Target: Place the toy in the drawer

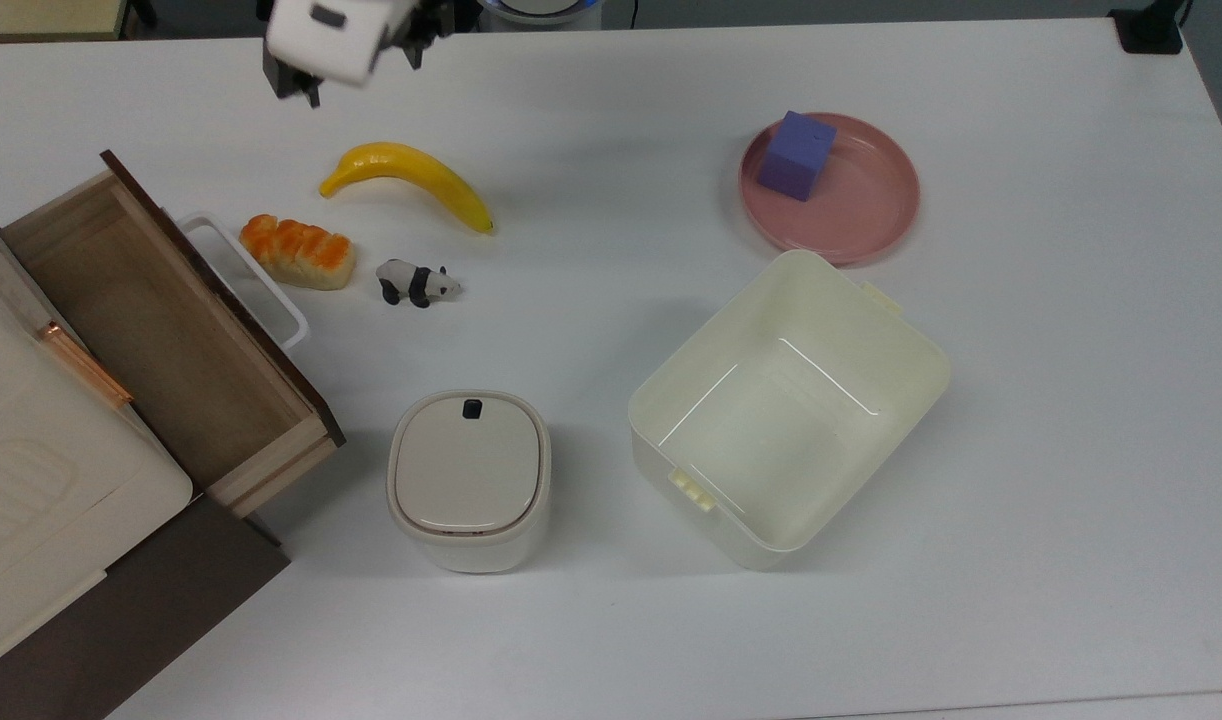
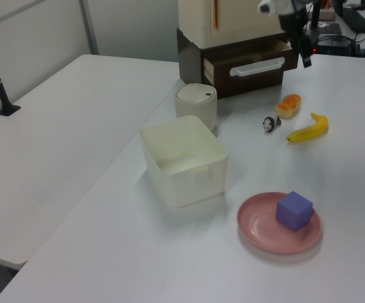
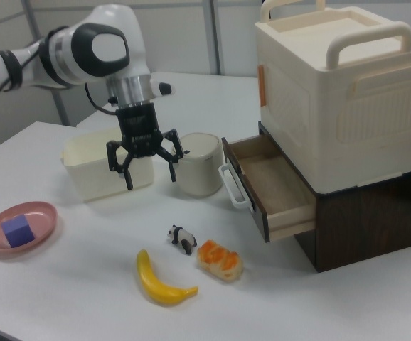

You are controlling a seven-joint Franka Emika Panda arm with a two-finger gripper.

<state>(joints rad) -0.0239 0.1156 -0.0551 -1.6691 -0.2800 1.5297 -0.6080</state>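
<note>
The toy (image 1: 416, 283) is a small black-and-white panda standing on the white table, also seen in the right view (image 3: 183, 239) and the left view (image 2: 269, 124). The drawer (image 1: 161, 330) is pulled open at the top view's left, light wood inside, with a dark front and a white loop handle (image 3: 234, 186); nothing lies in it. My gripper (image 3: 151, 174) hangs open above the table with nothing between its fingers. In the top view my gripper (image 1: 356, 70) is beyond the banana, well away from the toy.
A yellow banana (image 1: 411, 180) and an orange-glazed bread loaf (image 1: 298, 252) lie close to the toy, the loaf next to the drawer handle. A lidded cream canister (image 1: 469, 478), a cream bin (image 1: 731, 340) and a pink plate (image 1: 871, 230) with a purple cube (image 1: 796, 155) also stand on the table.
</note>
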